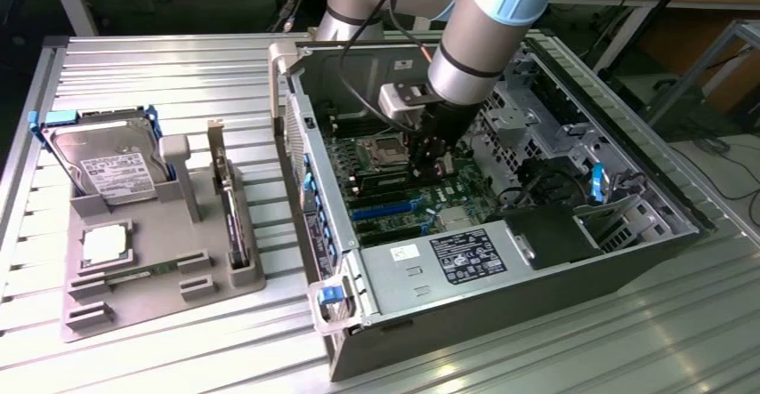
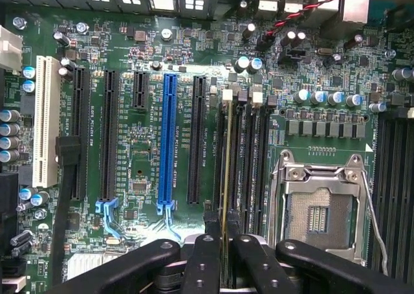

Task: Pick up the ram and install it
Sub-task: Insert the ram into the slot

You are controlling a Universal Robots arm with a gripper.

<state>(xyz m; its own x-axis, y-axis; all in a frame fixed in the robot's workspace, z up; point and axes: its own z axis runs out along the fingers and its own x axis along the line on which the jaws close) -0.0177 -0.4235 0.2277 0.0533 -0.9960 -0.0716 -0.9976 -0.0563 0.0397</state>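
Gripper point(image 2: 226, 242) is clamped on the ram point(image 2: 226, 158), edge-on, its long axis parallel w/ the mem slots point(image 2: 250, 164) right beneath, beside CPU socket point(image 2: 320, 217).

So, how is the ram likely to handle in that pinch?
The ram looks like a thin, straight board seen edge-on, so it is probably stiff and light. Pinched across its flat faces by the gripper, it could tilt if pushed unevenly against the memory slots. It is likely fragile if bent.
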